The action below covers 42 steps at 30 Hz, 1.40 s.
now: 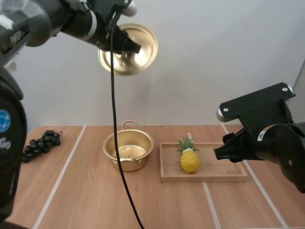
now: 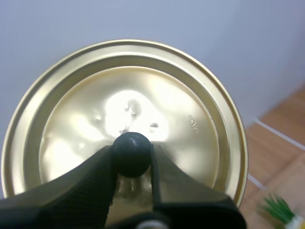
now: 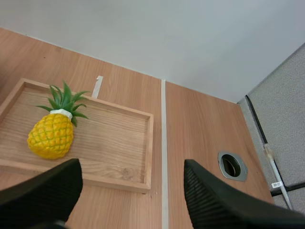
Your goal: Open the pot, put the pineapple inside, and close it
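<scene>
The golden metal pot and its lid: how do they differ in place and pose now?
The golden metal pot stands open on the wooden table, while the round golden lid hangs high in the air, turned on edge. The pot is untouched; the lid is pinched at its black knob by the left gripper. Both share the same shiny gold metal.

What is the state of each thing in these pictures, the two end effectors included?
pot: open, empty, on the table.
lid: off the pot, held in the air.
left end effector: shut on the lid.
right end effector: open, holding nothing.
pineapple: lying on the tray.
grapes: lying on the table.
</scene>
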{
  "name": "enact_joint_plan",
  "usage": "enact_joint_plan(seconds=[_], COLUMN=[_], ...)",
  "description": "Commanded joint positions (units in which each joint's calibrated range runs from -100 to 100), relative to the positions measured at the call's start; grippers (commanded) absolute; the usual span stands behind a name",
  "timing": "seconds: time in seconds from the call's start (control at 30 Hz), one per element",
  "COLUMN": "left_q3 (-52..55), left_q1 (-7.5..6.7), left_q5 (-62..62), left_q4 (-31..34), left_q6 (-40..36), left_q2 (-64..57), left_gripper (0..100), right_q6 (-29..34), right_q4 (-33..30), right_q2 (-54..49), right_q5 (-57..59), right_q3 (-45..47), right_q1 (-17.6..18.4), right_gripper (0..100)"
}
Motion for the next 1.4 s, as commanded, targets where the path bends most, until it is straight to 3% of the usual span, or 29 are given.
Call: enact_joint_plan(seconds=[0.0, 0.17, 0.33, 0.43, 0.83, 1.17, 1.37], left_q3=[-0.84, -1.28, -1.61, -1.61, -1.61, -1.61, -1.61], left_q1=[-0.13, -0.13, -0.13, -0.13, -0.13, -0.13, -0.13], left_q5=[-18.49, -34.48, -37.10, -37.10, -37.10, -37.10, -37.10], left_q4=[-1.56, -1.56, -1.30, -1.19, -1.03, -1.03, -1.03], left_q6=[-0.67, -0.67, -0.58, -0.58, -0.58, -0.58, -0.58], left_q2=[-6.57, -14.24, -18.56, -20.03, -20.88, -20.88, -20.88], left_gripper=[0, 0, 0, 0, 0, 0, 0], right_q6=[-0.08, -1.97, -7.24, -9.77, -14.15, -21.22, -21.55], right_q4=[2.02, 9.11, 20.33, 23.80, 27.06, 36.75, 37.12], right_q2=[0.94, 5.85, 12.59, 17.72, 32.14, 32.85, 35.22], right_q5=[-2.75, -3.87, -2.49, -1.64, -1.58, -3.77, -10.88], right_q3=[-0.43, -0.43, -0.43, -0.43, -0.43, -2.54, -6.21], right_q1=[-0.24, -0.24, -0.24, -0.24, -0.24, -0.24, -0.24], right_gripper=[100, 100, 100, 100, 100, 100, 100])
